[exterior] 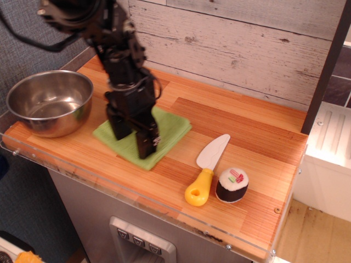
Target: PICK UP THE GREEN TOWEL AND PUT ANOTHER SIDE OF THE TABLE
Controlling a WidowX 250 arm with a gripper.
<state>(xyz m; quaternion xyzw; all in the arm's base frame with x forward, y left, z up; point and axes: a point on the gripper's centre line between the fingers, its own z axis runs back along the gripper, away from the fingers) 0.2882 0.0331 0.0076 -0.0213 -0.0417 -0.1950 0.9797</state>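
Note:
The green towel (171,129) lies flat on the wooden table (252,137), left of centre, just right of the steel bowl. My gripper (133,146) points down onto the towel's middle. Its two black fingers (147,143) press into the cloth wide open, not pinching it. The arm comes in from the upper left and hides the towel's centre.
A steel bowl (48,102) stands at the table's left end. A toy knife with a yellow handle (208,167) and a sushi roll piece (231,185) lie near the front right. A plank wall runs along the back. A clear acrylic edge (137,204) lines the front.

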